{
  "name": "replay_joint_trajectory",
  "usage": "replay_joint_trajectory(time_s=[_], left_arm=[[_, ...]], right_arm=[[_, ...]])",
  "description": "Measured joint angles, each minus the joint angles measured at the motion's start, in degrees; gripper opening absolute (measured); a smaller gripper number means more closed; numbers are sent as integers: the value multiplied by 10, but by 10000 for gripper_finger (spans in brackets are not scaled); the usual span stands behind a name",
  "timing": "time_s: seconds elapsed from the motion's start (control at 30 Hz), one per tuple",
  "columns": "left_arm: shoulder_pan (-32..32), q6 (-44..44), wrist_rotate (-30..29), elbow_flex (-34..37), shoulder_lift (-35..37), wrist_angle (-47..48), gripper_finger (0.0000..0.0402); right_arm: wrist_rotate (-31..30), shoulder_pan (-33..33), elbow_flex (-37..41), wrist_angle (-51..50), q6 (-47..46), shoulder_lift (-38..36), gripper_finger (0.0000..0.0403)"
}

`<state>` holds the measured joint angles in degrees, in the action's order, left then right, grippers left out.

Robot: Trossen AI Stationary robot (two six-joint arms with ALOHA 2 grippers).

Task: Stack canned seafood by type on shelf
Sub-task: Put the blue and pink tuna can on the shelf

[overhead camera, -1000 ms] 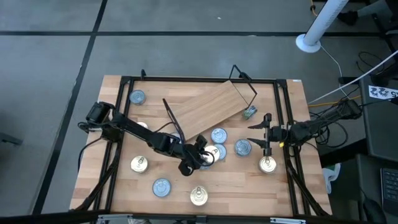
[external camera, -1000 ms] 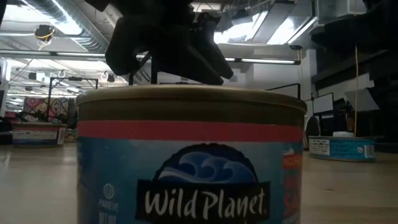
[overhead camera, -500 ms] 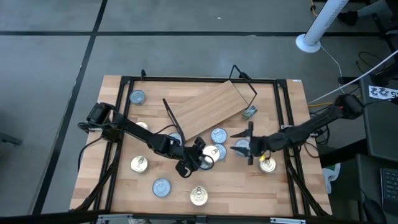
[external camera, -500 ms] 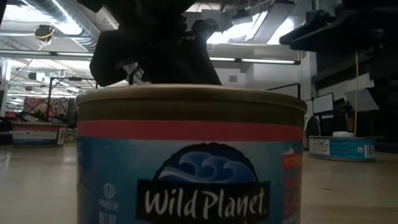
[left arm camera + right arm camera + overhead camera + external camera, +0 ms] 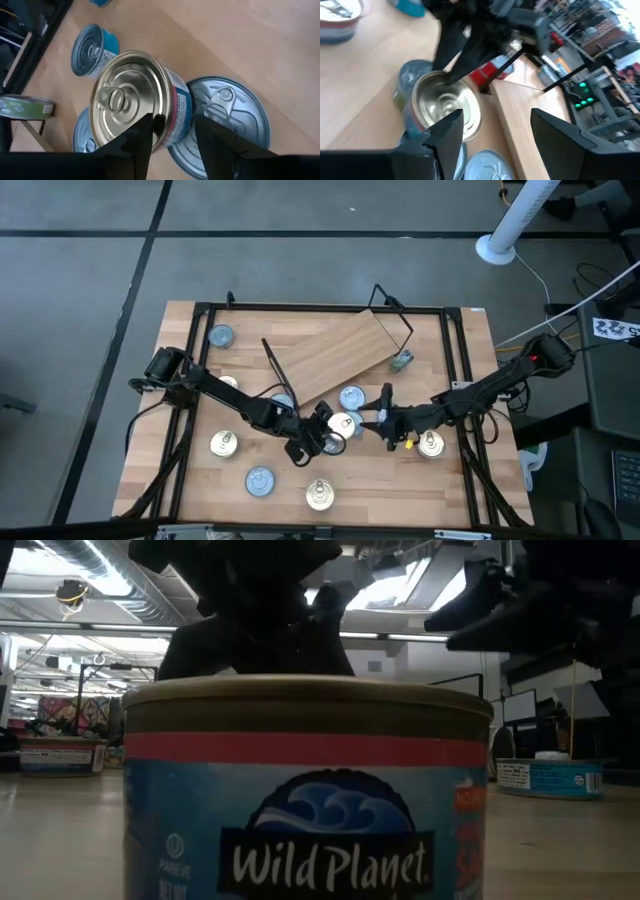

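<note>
Two sets of fingers working mid-counter | left fingers (image 5: 170,145) partly parted, closing at the edge of gold-lidded tin (image 5: 135,100), which is resting on a blue tin (image 5: 225,120) | right fingers (image 5: 492,135) spread, empty, hovering just beside it | shelf (image 5: 335,355) lying tipped behind the tins

glossy metal tin (image 5: 132,100), matt wooden tabletop (image 5: 400,480)

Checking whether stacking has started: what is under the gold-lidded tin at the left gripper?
The gold-lidded tin appears to sit partly atop a blue-topped tin, with only its edge near the gap between the left gripper's fingers. What lies directly under its base is hidden.
</note>
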<state>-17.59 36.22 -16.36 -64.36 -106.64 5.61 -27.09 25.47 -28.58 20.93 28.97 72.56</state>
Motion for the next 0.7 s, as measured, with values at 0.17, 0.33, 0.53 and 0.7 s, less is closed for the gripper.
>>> replay_joint_trajectory(time_s=[0.17, 0.33, 0.53, 0.7], left_arm=[[-1, 32, -11, 0, -3, -12, 119], [-1, 53, -11, 0, -3, -20, 89], [-1, 58, -12, 0, -3, -22, 49], [-1, 58, -11, 0, -3, -23, 19]], right_arm=[[29, 1, 0, -59, -2, 0, 232], [38, 1, 0, -79, -4, 0, 232], [38, 1, 0, -77, -5, 0, 232], [38, 1, 0, -77, -4, 0, 232]])
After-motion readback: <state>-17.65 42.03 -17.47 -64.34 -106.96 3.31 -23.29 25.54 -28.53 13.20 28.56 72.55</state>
